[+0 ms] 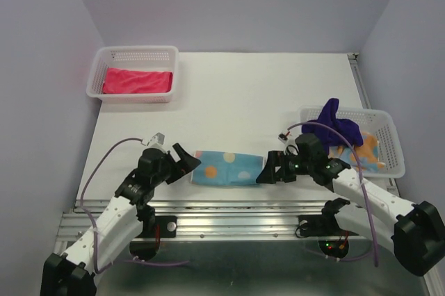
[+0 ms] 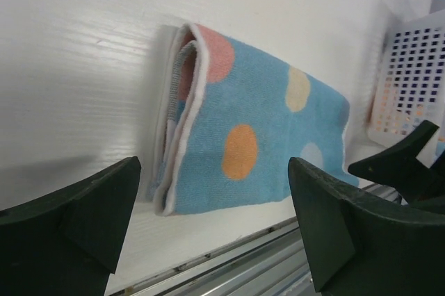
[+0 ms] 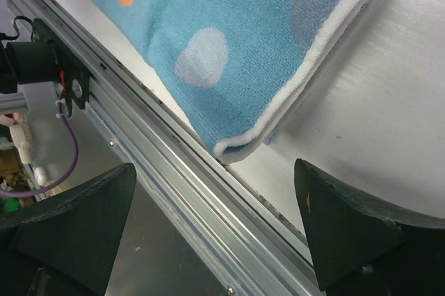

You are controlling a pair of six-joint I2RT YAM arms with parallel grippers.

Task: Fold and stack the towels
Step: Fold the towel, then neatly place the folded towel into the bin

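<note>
My left hand (image 1: 184, 162) and right hand (image 1: 267, 171), both released, flank the folded light-blue dotted cloth towel (image 1: 228, 168) at the near edge of the bench (image 1: 243, 101), positioned, I judge, to grip its ends.

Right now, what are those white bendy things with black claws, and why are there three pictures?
These are two white robot arms, a left arm and a right arm, bolted at the near edge of a white table. Each ends in a black two-finger claw called a gripper. The wide picture comes from a camera above and behind them. The other two come from a camera on each wrist, so dark fingers show at the bottom. Between the left gripper and the right gripper lies a folded light blue towel with coloured dots. Both grippers are open and hold nothing. A white mesh plastic basket at the far left holds a magenta-pink towel. A second white mesh basket on the right holds a crumpled dark purple towel and an orange patterned towel.
</note>
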